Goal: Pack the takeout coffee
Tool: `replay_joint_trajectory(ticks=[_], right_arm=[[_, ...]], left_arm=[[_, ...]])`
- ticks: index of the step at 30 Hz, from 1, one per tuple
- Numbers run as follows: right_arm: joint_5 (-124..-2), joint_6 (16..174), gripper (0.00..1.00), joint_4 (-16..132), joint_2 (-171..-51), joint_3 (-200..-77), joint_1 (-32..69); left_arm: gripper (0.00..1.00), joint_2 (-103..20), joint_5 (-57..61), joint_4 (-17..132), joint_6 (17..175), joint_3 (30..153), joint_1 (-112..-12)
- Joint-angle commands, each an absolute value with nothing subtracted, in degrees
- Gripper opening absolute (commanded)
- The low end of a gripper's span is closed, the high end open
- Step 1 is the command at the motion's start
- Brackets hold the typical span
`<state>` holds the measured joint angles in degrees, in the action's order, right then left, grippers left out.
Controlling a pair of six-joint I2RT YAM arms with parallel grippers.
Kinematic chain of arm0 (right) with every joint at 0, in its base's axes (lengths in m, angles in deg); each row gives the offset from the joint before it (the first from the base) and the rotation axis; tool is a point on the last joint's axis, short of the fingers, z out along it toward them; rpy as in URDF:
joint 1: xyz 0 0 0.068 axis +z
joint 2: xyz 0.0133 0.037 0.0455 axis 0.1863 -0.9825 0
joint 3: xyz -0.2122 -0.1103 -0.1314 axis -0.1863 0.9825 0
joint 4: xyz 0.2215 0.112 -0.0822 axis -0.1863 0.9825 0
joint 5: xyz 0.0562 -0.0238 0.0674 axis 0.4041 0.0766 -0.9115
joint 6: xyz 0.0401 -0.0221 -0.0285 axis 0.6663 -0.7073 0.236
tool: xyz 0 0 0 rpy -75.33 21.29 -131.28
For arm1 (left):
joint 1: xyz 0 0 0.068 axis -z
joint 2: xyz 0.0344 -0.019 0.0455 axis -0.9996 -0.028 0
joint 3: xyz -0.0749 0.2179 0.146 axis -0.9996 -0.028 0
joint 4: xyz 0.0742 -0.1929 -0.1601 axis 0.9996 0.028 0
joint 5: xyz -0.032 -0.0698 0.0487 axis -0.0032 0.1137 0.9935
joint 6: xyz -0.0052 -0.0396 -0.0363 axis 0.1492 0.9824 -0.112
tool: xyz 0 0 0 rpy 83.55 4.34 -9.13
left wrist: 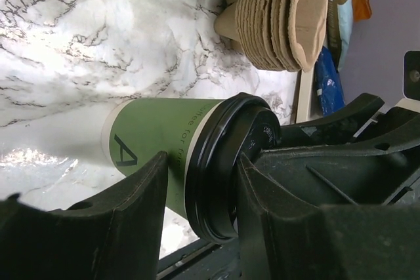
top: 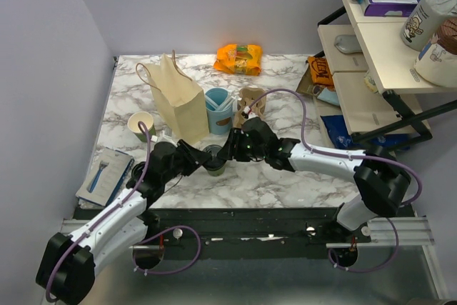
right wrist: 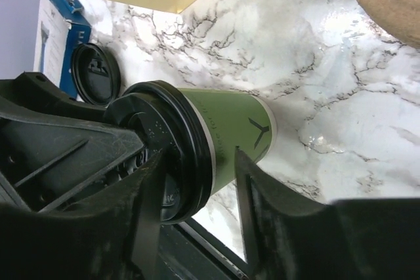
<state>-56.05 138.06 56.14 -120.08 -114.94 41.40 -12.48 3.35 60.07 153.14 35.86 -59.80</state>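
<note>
The takeout coffee (top: pixel 214 159), a small green paper cup with a black lid, stands on the marble table (top: pixel 285 176) near the front edge, between both arms. My left gripper (top: pixel 203 160) is partly open at it. In the left wrist view, the left gripper (left wrist: pixel 200 172) has one finger on the takeout coffee's green wall (left wrist: pixel 164 132) and the other against the lid (left wrist: pixel 220 162). From the right, my right gripper (top: pixel 228 149) reaches the same cup. In the right wrist view, the right gripper (right wrist: pixel 197 162) straddles the takeout coffee (right wrist: pixel 230 122) at the lid rim, with its jaws open and table showing between them.
A tan paper bag (top: pixel 178 98) stands behind the cup, with a light-blue cup (top: pixel 218 108) and stacked pulp carriers (left wrist: pixel 282 18) to its right. A lidless cup (top: pixel 141 125), a loose black lid (right wrist: pixel 95 73) and a blue box (top: pixel 106 173) sit at the left. A shelf (top: pixel 378 41) stands at the right.
</note>
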Motion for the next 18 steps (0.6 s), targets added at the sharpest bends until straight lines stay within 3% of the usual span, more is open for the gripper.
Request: replay_joint_trajectory(ticks=[1, 7, 11, 16, 18], right_arm=[[-46.38, 131.94, 0.6, 70.61, -123.02, -113.42, 41.12], [-46.82, 127.46, 0.71, 71.04, -120.81, -119.92, 41.12], [-46.73, 126.14, 0.83, 71.75, -120.28, -124.31, 41.21], [-44.97, 124.03, 1.0, 72.8, -116.69, -127.39, 41.12], [-44.28, 122.37, 1.0, 72.89, -114.84, -127.92, 41.21]], left_arm=[[0.62, -11.25, -0.46, 80.64, 148.2, 33.99, -58.78], [0.89, -10.97, -0.82, 80.61, 145.82, 39.78, -58.78], [0.99, -12.12, 1.3, 82.99, 143.98, 44.1, -58.78], [0.99, -11.59, 2.88, 86.84, 141.52, 49.19, -58.78], [0.99, -10.54, 4.54, 88.87, 140.99, 50.6, -58.78]])
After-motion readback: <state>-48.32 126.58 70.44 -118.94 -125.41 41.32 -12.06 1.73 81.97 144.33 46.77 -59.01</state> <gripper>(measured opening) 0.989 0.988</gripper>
